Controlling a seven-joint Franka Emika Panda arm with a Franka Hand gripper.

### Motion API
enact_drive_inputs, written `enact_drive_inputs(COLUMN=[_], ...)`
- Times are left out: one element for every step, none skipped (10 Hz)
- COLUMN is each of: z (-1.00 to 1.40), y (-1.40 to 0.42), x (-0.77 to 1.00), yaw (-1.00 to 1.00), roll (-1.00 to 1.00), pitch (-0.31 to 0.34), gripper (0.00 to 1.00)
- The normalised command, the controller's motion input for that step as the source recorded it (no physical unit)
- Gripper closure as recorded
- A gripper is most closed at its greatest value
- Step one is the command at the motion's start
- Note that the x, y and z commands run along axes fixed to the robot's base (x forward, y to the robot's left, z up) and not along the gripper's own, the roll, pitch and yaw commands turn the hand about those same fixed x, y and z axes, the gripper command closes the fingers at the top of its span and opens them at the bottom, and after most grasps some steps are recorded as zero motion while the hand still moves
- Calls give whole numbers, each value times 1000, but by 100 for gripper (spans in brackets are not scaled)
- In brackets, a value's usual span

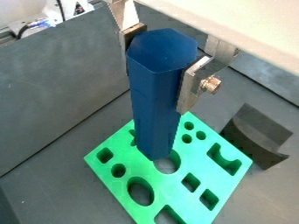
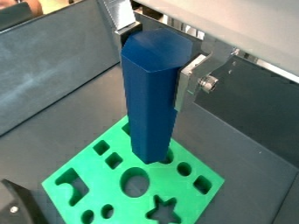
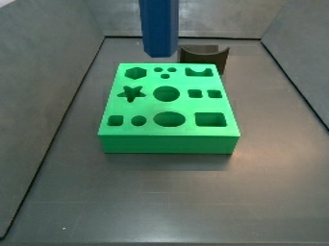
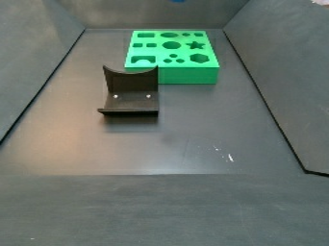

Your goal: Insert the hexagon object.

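We see the bar (image 1: 156, 92) as a long, plain blue prism with flat faces and a hexagonal end, held upright between the silver fingers (image 1: 197, 80) of the gripper (image 1: 163, 54), whose jaws are clamped on its upper part. Both wrist views show its lower end hanging over the green block (image 1: 122, 171), close above a round hole, though we cannot tell whether it touches the surface. In a side view the bar (image 3: 157, 26) hangs just above the block's (image 3: 167, 135) far edge, its tip clear of the top face, and the gripper itself is cut off by the frame. A side view shows only the bar's blue tip at its top edge and no gripper, with the block (image 4: 174, 69) at the far end of the floor and the fixture (image 4: 129, 91) standing nearer, apart from it. The fixture (image 1: 260, 133) also shows beside the block in a wrist view.
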Motion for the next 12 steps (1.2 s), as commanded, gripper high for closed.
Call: enact_drive_inputs(z=[177,123,114,71,-69,-94,-146,-363,-617,-691,-746,-743], y=[763,760,746,846,720,211,0,0,74,140,226,366], x=[331,211,186,0,-126,-100,-74,-134,-297,-334,-389,-506], yaw=[0,0,0,0,-254,-794,-1000,-1000,-943,-906,-803,-609], roll=[-271,-396,-411,-343,0,0,24,44,11,0,0,0], pitch=[0,13,29,0,-14,-66,-61,-43,-49,-21,-4,-19], gripper=[100,100,100,100,100,100,100,100,100,100,100,100])
